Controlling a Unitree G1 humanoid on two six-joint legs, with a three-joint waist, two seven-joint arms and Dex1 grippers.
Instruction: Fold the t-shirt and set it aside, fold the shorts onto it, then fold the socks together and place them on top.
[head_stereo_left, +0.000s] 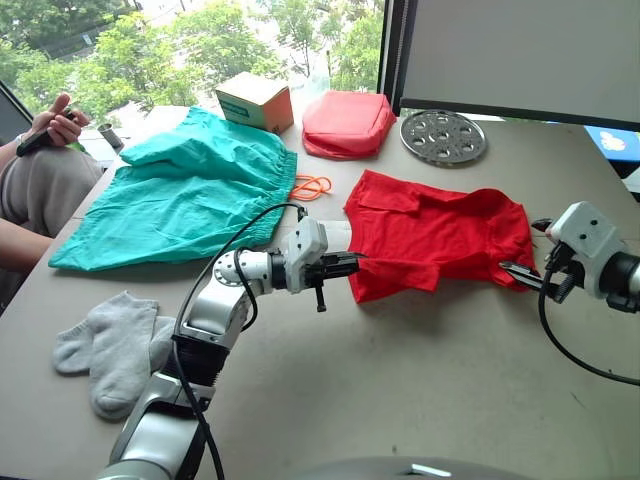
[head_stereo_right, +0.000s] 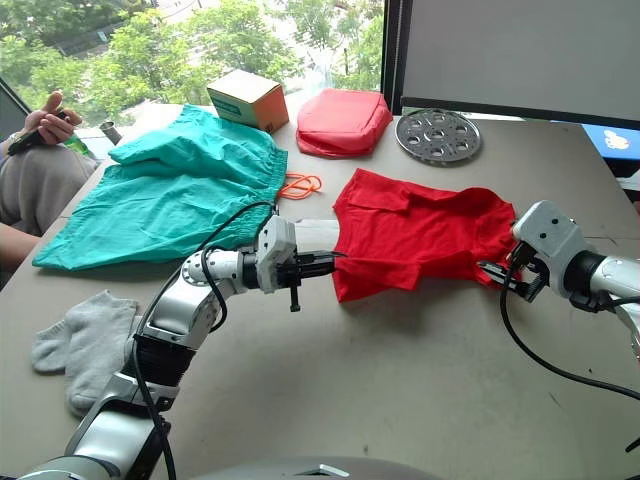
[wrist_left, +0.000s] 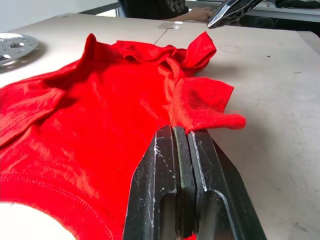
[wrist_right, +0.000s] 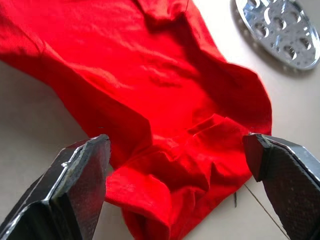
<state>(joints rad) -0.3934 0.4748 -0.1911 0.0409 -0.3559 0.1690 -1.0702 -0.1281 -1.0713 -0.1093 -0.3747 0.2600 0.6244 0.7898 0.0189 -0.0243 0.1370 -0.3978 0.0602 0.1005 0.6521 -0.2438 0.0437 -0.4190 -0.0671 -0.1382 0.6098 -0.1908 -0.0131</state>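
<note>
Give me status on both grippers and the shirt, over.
Left gripper shut on the t-shirt edge. Right gripper open at the other end, not gripping. Shirt crumpled, unfolded. Nothing in the way.

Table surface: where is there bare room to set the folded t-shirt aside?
The table is bare along the near edge in front of the t-shirt, and at the far right beyond the perforated metal disc. The far-left side is crowded: shorts, socks, cardboard box, red pouch.

Left gripper (head_stereo_left: 352, 265) pinched tight, arm outstretched; right gripper (wrist_right: 180, 185) with fingers spread wide
</note>
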